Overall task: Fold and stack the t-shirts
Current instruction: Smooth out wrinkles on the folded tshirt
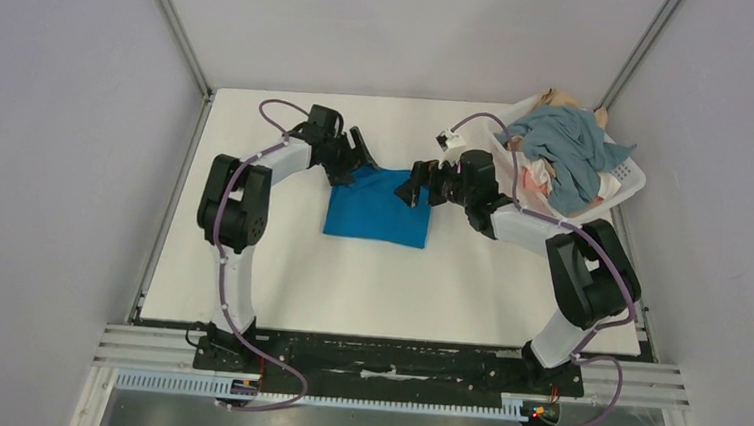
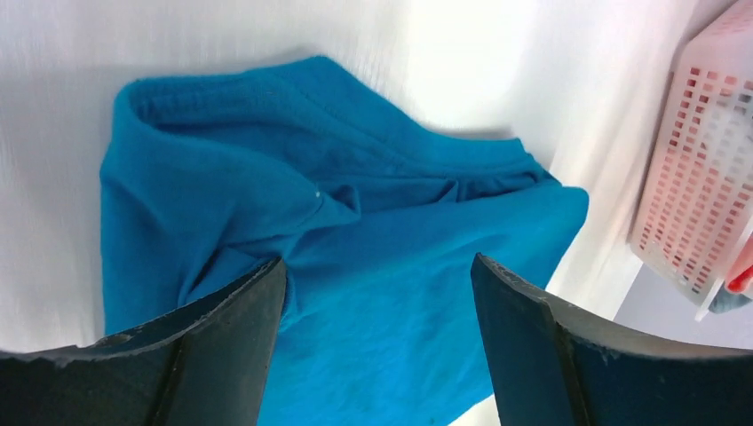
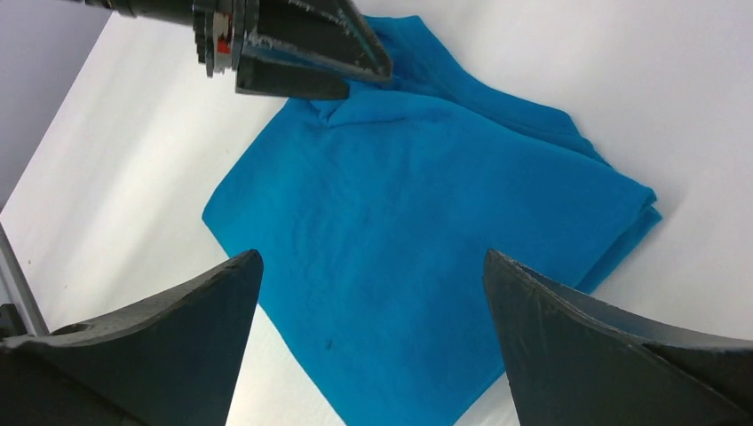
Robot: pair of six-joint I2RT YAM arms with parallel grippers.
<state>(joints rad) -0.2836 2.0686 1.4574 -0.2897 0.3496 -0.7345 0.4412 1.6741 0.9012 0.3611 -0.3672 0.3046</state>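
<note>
A bright blue t-shirt (image 1: 378, 208) lies folded into a rough square at the middle of the white table. It also shows in the left wrist view (image 2: 355, 231) and in the right wrist view (image 3: 417, 222). My left gripper (image 1: 362, 157) is open and empty just above the shirt's far left corner. My right gripper (image 1: 417, 186) is open and empty above the shirt's far right corner. A dusty grey-blue t-shirt (image 1: 568, 151) lies on top of the pile in the basket, with peach-pink cloth (image 1: 534, 179) under it and tan cloth (image 1: 561, 99) behind.
A white slotted plastic basket (image 1: 628, 180) stands at the far right of the table, heaped with shirts; it shows at the right edge of the left wrist view (image 2: 701, 177). Grey walls close in the table on three sides.
</note>
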